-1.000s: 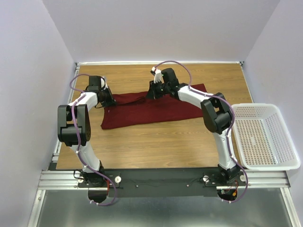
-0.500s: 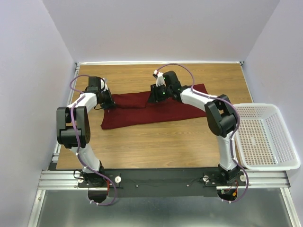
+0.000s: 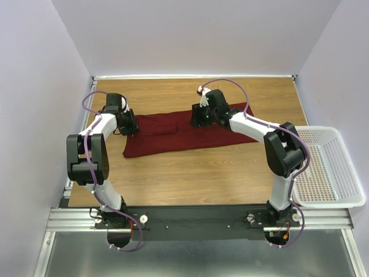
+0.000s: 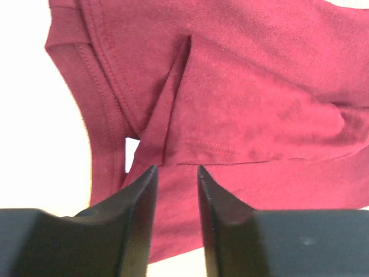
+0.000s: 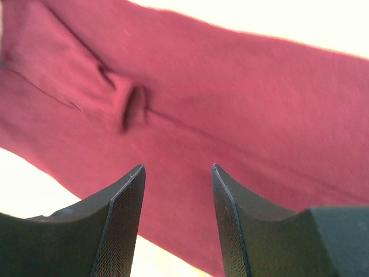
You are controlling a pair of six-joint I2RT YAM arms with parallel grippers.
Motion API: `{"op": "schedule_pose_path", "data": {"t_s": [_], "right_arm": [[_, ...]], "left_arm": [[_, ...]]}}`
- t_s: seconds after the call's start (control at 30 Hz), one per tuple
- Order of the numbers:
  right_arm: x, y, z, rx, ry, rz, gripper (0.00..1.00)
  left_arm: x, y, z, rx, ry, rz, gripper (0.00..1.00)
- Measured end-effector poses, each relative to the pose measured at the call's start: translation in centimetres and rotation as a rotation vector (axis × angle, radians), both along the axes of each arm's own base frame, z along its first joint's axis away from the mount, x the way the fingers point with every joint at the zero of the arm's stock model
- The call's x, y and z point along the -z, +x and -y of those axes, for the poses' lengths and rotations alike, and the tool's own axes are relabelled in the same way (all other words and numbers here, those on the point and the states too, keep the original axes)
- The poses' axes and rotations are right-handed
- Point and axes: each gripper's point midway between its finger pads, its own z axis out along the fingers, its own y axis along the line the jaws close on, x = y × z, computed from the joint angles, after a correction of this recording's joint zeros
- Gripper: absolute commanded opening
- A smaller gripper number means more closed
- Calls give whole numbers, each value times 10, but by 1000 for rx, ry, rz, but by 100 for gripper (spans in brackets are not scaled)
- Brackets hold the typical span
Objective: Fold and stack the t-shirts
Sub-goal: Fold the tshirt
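Note:
The dark red t-shirt [image 3: 184,135] lies flat on the wooden table [image 3: 190,179] as a long strip, running from near left to far right. A sleeve flap [image 4: 248,124] is folded over onto its left part. My left gripper [image 3: 130,123] hovers at the shirt's left end. In the left wrist view it [image 4: 176,168] is open a narrow gap with only cloth [image 4: 242,69] below. My right gripper [image 3: 200,118] is over the shirt's far edge near the middle. In the right wrist view it [image 5: 177,167] is open and empty above the cloth [image 5: 242,92].
A white mesh basket [image 3: 320,167] stands at the right edge of the table. Grey walls close in the table at the back and both sides. Bare wood shows in front of and behind the shirt.
My right gripper has moved right and a little nearer along the shirt's far edge. The left gripper has barely shifted. The cloth on the left now lies flat.

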Motion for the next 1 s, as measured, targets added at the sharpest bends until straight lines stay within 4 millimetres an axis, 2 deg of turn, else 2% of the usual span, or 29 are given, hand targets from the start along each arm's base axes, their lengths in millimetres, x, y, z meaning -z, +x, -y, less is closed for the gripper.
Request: {"op": "schedule_pose_path", "data": {"t_s": [0.17, 0.27, 0.3, 0.4, 0.5, 0.6, 0.63, 0.7, 0.87, 1.0], "right_arm": [[14, -10, 19, 47, -62, -26, 57], [13, -13, 25, 63, -75, -22, 56], [11, -13, 25, 63, -73, -20, 56], [5, -16, 17, 45, -33, -36, 54], [-7, -16, -2, 1, 47, -75, 52], [-27, -2, -36, -44, 185, -94, 52], [-34, 5, -52, -69, 255, -102, 52], [-38, 13, -70, -90, 327, -124, 52], [-28, 25, -106, -124, 464, -222, 52], [-3, 20, -118, -119, 517, -323, 52]], "left_arm": [[-11, -2, -4, -13, 19, 22, 46], [-20, -3, -3, -16, 25, 44, 36], [-25, -4, -2, -18, 24, 58, 28], [-33, -4, 4, -17, 17, 89, 15], [-35, 1, 12, -13, -1, 120, 15], [-30, 7, 16, -11, -16, 128, 15], [-23, 12, 17, -14, -21, 124, 15], [-9, 19, 18, -15, -28, 106, 15], [20, 31, 19, -17, -34, 54, 15], [25, 37, 19, -18, -39, 55, 15]]}}
